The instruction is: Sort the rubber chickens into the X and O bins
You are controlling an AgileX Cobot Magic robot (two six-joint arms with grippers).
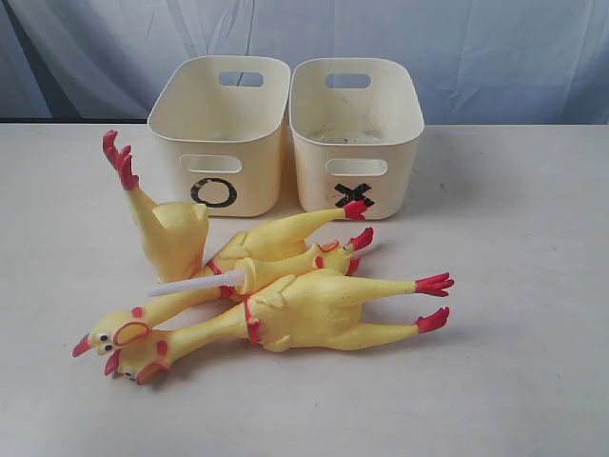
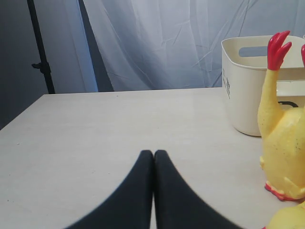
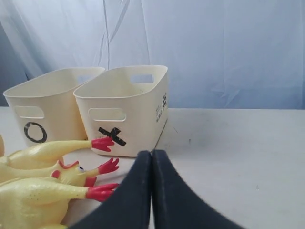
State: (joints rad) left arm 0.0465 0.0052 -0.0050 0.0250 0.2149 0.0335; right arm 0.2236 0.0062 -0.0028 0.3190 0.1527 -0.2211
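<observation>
With neither arm showing in the exterior view, I go by the wrist cameras. The left jaws are pressed tip to tip with nothing between them, bare counter [image 2: 95, 129] ahead. The right jaws are closed the same way and empty.

At 12 o'clock on the counter two cream tubs stand side by side. The O bin [image 1: 257, 152] carries a black O on its front. At its 3 o'clock, the X bin [image 1: 400, 181] carries a black X. A small dark printed mark [image 3: 162, 101] sits on each tub's end wall, too fine for me to read.

Three chickens are out on the counter. The upended chicken [image 1: 171, 238] stands at 7 o'clock of the O bin, red feet up. The other two lie piled at centre, heads toward 8 o'clock and feet toward 2 or 3 o'clock. The back chicken [image 1: 276, 238] has a foot at the X bin's base, just under the X. A third head, toward 3 o'clock, rests against it, and the front chicken [image 1: 314, 309] lies nearest 6 o'clock. A white tube [image 1: 186, 286] juts from the pile toward 9 o'clock.
</observation>
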